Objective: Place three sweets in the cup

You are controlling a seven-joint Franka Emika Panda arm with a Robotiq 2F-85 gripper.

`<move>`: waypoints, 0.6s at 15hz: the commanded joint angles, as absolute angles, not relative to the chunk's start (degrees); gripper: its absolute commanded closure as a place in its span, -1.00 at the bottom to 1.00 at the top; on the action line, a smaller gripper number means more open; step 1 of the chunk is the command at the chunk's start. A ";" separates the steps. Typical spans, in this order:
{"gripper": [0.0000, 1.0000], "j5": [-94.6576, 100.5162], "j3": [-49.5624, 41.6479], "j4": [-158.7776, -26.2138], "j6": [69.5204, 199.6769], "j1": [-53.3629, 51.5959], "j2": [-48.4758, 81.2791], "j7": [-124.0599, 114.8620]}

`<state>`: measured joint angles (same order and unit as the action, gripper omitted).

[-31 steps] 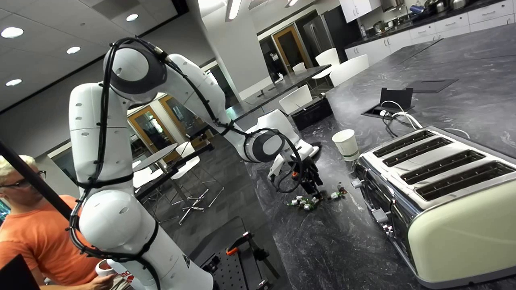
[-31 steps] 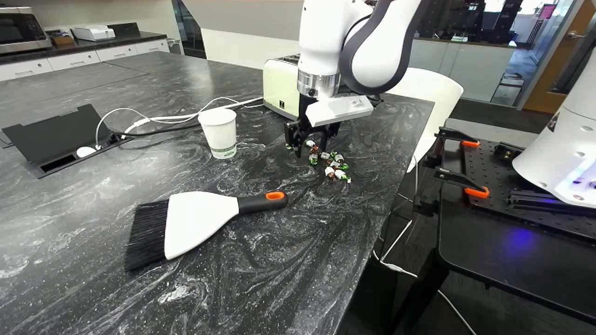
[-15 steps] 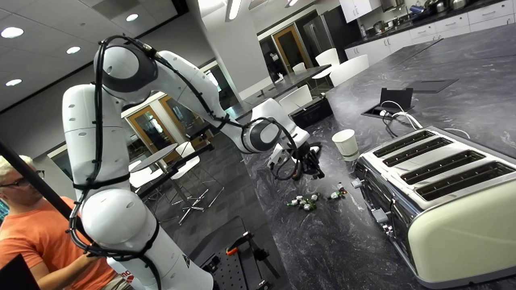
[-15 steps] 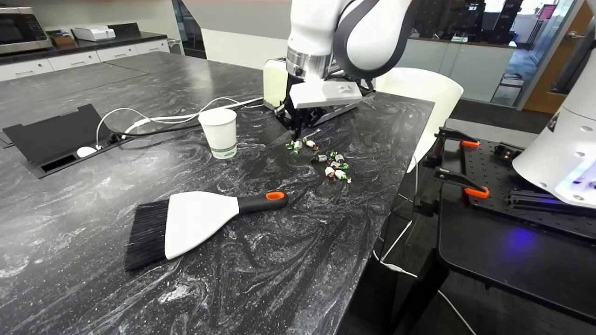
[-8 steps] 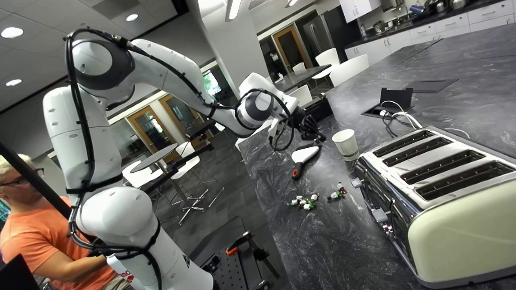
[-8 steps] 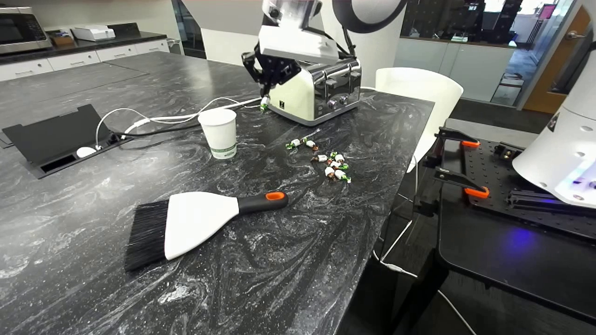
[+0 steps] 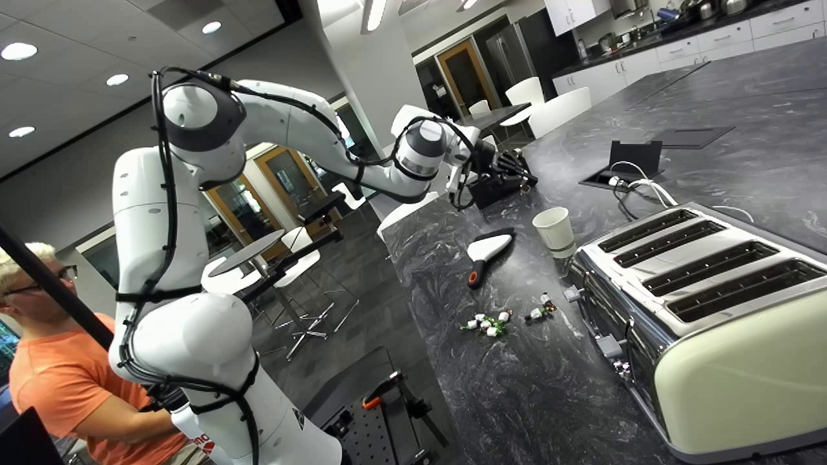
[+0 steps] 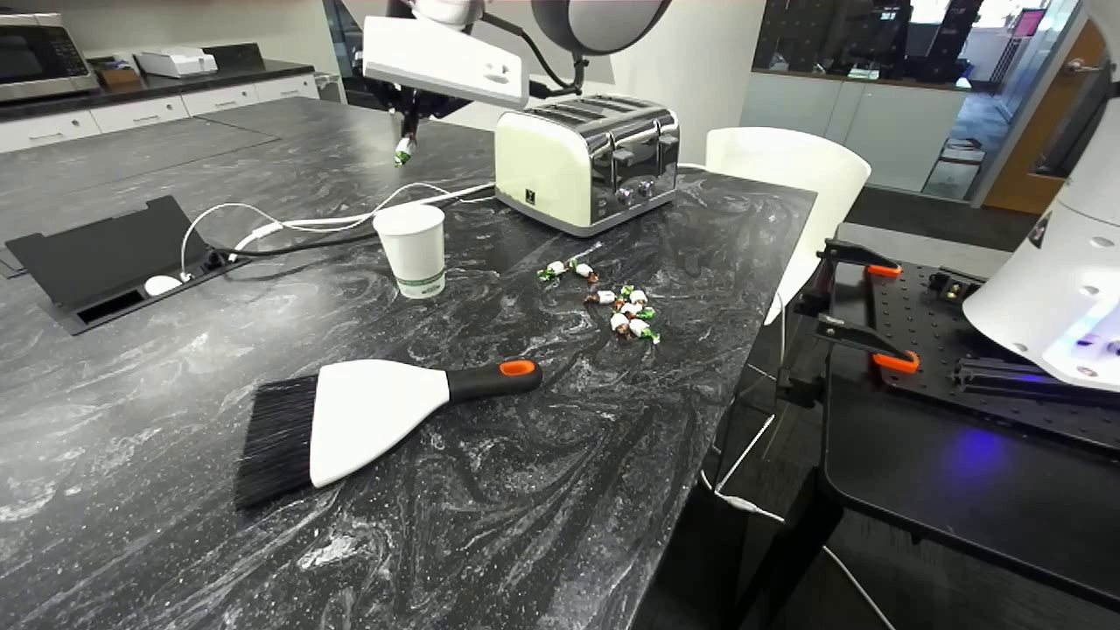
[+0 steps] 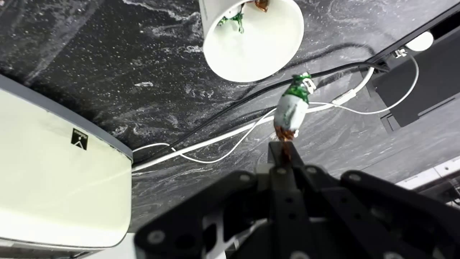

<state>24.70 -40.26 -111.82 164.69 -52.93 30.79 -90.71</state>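
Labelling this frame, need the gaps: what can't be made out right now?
- Sweets in the cup, exact count: wrist view, near wall and top picture edge hide part.
- Cup's inside bottom: both exterior views, behind its wall.
- Held sweet, its whole brown tail: wrist view, pincer partly covers it.
- Emblem on toaster: wrist view, lettering too small.

The marbled surface (image 8: 560, 490) gleams like polished stone, the cup (image 8: 413, 254) is, to my eye, smooth matt paper, the sweets (image 9: 290, 111) glint like crinkled foil at their ends, the toaster (image 8: 588, 166) shows mirror-bright metal beside a glossy panel (image 8: 539, 171), the brush (image 8: 376, 418) looks smooth plastic with rough bristles (image 8: 276, 437), and the fingers (image 9: 296, 160) look matt.
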 commanded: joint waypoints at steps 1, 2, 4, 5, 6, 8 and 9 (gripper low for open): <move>1.00 25.54 -40.21 -102.89 158.00 -52.02 39.59 -93.03; 1.00 25.44 -39.67 -101.32 156.10 -51.43 41.05 -92.94; 1.00 25.51 -38.63 -98.68 153.22 -50.30 43.22 -92.34; 1.00 25.68 -38.31 -97.46 152.02 -49.89 44.28 -92.31; 1.00 25.73 -37.74 -96.44 151.03 -49.29 44.98 -92.06; 0.89 25.94 -36.33 -94.87 149.46 -48.03 45.95 -91.33; 0.46 26.17 -35.76 -94.20 148.87 -47.50 46.27 -91.39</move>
